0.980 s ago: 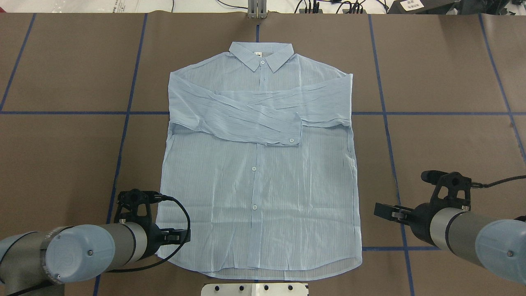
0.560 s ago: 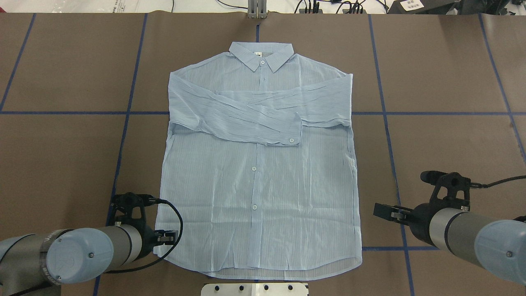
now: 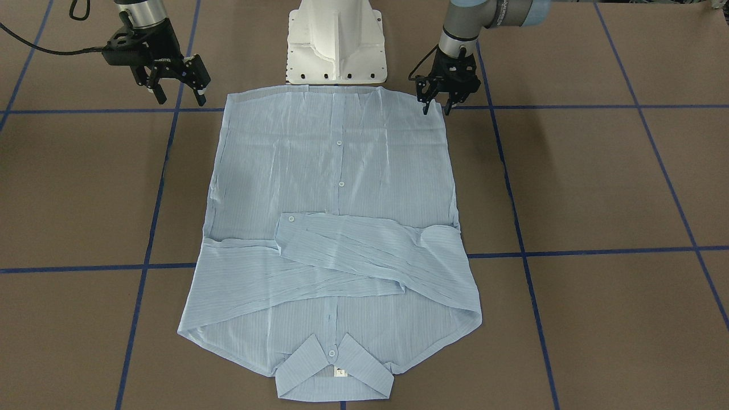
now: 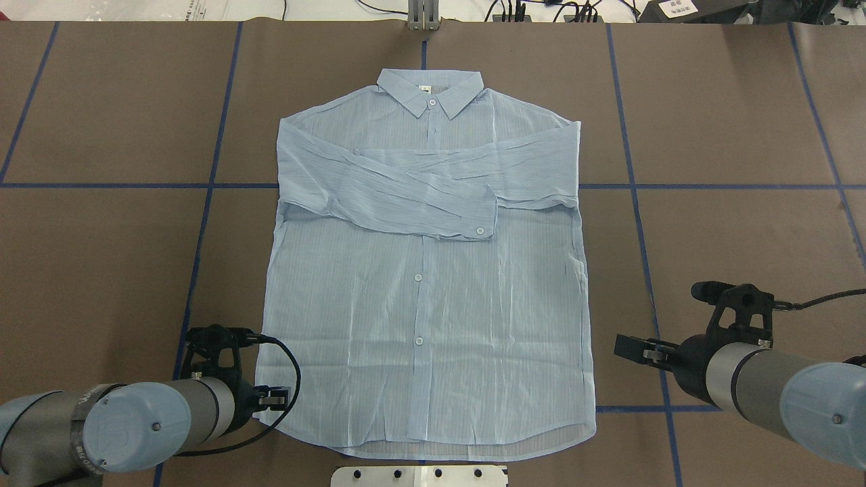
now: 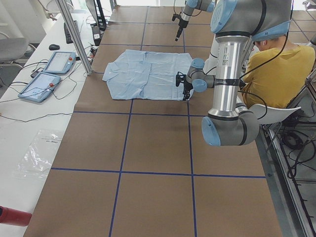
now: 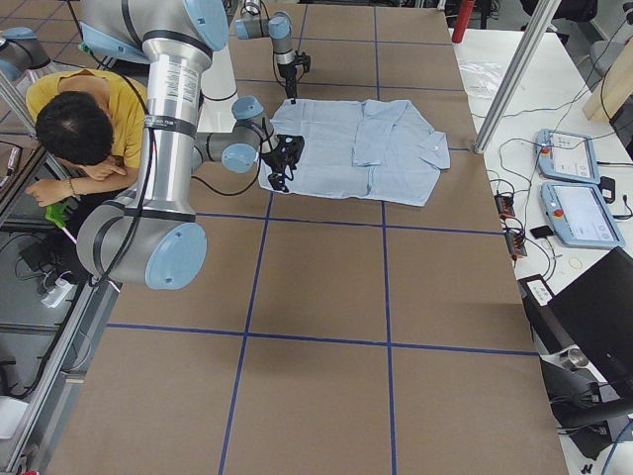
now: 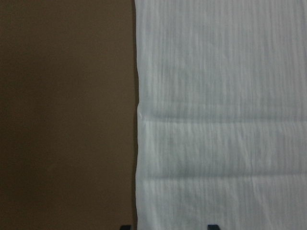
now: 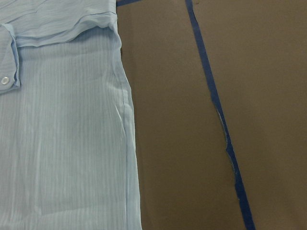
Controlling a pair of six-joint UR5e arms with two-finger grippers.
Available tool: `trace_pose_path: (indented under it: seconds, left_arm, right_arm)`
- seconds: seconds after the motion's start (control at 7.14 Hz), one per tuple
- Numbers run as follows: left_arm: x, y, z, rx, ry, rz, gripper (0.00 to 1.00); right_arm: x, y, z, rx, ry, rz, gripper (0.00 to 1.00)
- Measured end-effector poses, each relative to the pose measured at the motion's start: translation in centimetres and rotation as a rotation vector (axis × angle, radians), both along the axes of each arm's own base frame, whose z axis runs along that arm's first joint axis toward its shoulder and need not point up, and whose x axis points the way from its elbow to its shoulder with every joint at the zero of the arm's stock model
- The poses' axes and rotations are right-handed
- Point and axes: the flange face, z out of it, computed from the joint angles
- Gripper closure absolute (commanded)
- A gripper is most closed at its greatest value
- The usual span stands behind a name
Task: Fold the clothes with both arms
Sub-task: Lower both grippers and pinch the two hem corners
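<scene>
**Both fingers open at the hem, shirt flat on the worktop**

The shirt lies spread flat and front-up in the middle of my worktop. It is buttoned, with its collar at the far side and its hem just in front of my white base. Both sleeves are folded across the chest, one over the other. The upper one comes from my left, and its buttoned cuff ends just past the button line.

My left fingers are spread apart and hold nothing. They point down at the hem corner on my left. In my left wrist view the two tips show at the bottom of the picture with the shirt's side edge running between them, one tip over cloth and the other over bare brown surface. I cannot tell whether they touch the cloth.

My right fingers are open wider and are also empty. They hang over bare worktop just beside the hem corner on my right, apart from the cloth. My right wrist view shows that side edge of the shirt and a blue tape line near it, but not the fingers themselves.

My left arm and right arm each reach in from their own side. A person in a yellow top sits behind my base.
</scene>
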Motion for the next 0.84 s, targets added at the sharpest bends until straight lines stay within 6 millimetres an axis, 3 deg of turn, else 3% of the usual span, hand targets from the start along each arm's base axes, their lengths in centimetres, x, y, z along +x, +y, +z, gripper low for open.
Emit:
trace_pose_path:
  seconds: [0.28, 0.42, 0.7, 0.84]
  left_arm:
    - [0.21, 0.64, -0.05, 0.0, 0.001, 0.013, 0.6]
    - [0.29, 0.86, -0.09, -0.001, 0.002, 0.017, 0.63]
    - [0.31, 1.03, -0.06, -0.002, 0.001, 0.019, 0.97]
    - [0.32, 1.05, -0.04, -0.004, 0.001, 0.018, 1.0]
  right_arm:
    - [-0.06, 0.05, 0.06, 0.0, 0.001, -0.001, 0.0]
    - [-0.13, 0.1, 0.11, 0.0, 0.002, -0.001, 0.0]
    - [-0.31, 0.28, 0.17, 0.004, 0.004, -0.001, 0.0]
    - [-0.37, 0.36, 0.18, 0.005, 0.004, -0.002, 0.0]
